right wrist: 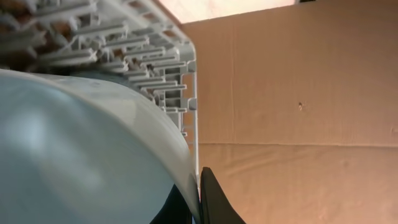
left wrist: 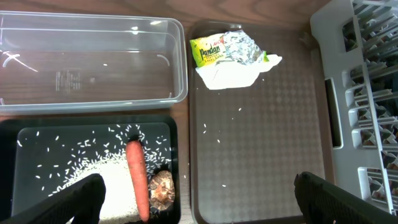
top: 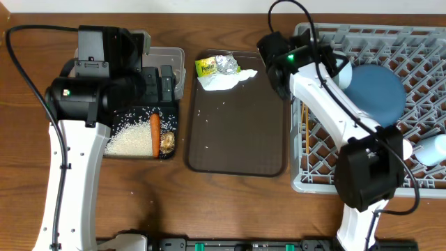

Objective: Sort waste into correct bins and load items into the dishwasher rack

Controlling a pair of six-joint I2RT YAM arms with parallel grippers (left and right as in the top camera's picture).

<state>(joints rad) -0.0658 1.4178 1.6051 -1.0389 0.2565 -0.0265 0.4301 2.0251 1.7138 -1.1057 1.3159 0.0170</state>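
Wooden counter (top: pixel 230 209) was seen below the left pincer (left wrist: pixel 199 186), spread apart above the edge of the black tray (left wrist: pixel 12 155), where rice (top: pixel 129 139), carrot (top: pixel 155 134) and brown lump (top: pixel 168 142) lay. Farther back, wrapper (top: pixel 205 67), foil (top: pixel 226 64) and napkin (top: pixel 223 80) were gathered on the brown tray (top: pixel 237 132). The right pincer (right wrist: pixel 200 208) was pressed together beside the blue plate (top: pixel 376 90) in the rack (top: pixel 418 49).

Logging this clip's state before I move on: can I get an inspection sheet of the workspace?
Surface: brown wooden table.
Job's things: orange carrot, brown food lump and white rice grains in shallow black rectangular tray; clear plastic rectangular tub empty; yellow-green wrapper, crumpled silver foil, white paper napkin on dark brown serving tray; dark-blue round plate in grey plastic pegged rack.
Clutter: loose grains scattered on the serving tray.
Tools: left tool open, empty; right tool shut beside a pale dish rim, grip unclear.
Cables: black cables loop over both arms.
Surroundings: cardboard wall.
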